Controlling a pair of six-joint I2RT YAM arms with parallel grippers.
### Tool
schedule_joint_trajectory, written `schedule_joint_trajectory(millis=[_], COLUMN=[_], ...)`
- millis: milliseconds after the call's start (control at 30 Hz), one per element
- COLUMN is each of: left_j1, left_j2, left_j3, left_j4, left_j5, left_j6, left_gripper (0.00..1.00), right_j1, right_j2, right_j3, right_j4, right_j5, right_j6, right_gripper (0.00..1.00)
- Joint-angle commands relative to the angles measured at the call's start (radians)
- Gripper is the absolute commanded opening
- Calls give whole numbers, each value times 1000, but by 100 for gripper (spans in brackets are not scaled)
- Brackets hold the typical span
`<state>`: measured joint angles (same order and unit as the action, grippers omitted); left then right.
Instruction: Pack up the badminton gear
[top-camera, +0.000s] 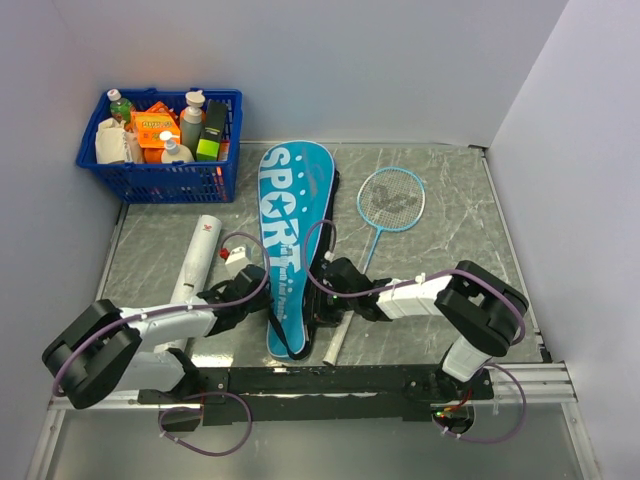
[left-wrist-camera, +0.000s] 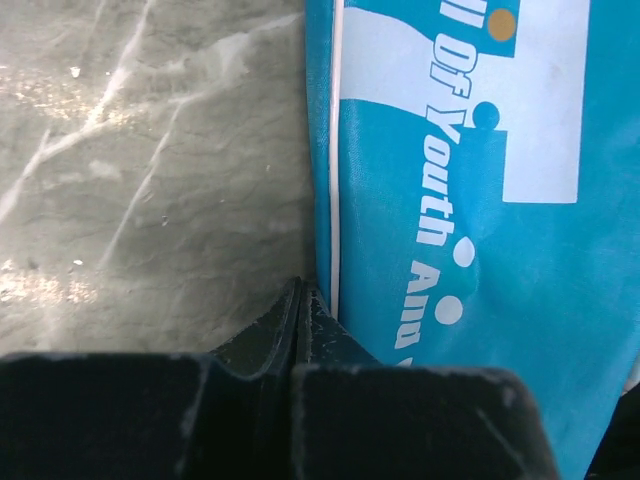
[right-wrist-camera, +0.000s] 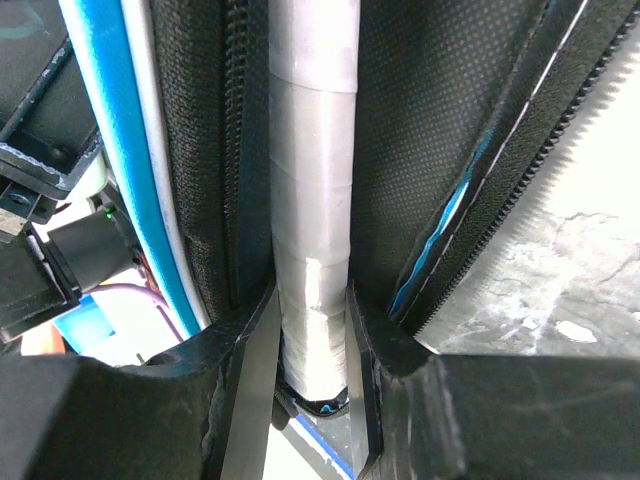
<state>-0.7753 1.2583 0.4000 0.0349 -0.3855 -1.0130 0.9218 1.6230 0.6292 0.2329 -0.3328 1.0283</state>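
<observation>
We see the left gripper (left-wrist-camera: 300, 300) at the bottom, big and black. Its two fingers (left-wrist-camera: 262, 340) are pressed tight together, with no gap between the tips. We cannot see anything caught between them. The tips sit right at the edge of the teal cover (left-wrist-camera: 540, 300), which fills the right side. A thin white line (left-wrist-camera: 335, 180) runs along that edge. White letters (left-wrist-camera: 438, 170) on the cover read "Of Youth" and the start of another word. White dots (left-wrist-camera: 463, 251) sit near the letters, and one gold dot (left-wrist-camera: 501, 23) is at the top. The grey table (left-wrist-camera: 150, 180) with pale streaks fills the left side
</observation>
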Motion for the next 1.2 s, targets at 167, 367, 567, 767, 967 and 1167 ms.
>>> schedule_joint_trajectory(millis=[167, 367, 567, 767, 967, 1167], left_j1=[-1, -2, -1, -1, -2, -1], left_j2=[9, 1, 9, 32, 42, 43], left_j3=[-50, -52, -50, -44, -44, -49], left_j4=[22, 20, 25, 34, 46, 53], left_j5=[73, 71, 73, 76, 82, 85], left_j6=[-9, -6, -6, -2, 1, -2], left_gripper=[1, 2, 2, 1, 1, 1], right_j1=[8, 8, 8, 8, 8, 8], right_j2=[-31, -57, -100, -135, -97, -74], right_j3=[-6, -26, -36, -40, -39, -39], right_j4=[37, 25, -32, -81, -37, 2], right_j5=[55, 89, 146, 187, 164, 138], right_j6=[-20, -14, -28, -42, -37, -30], right_gripper=[49, 53, 53, 43, 27, 11])
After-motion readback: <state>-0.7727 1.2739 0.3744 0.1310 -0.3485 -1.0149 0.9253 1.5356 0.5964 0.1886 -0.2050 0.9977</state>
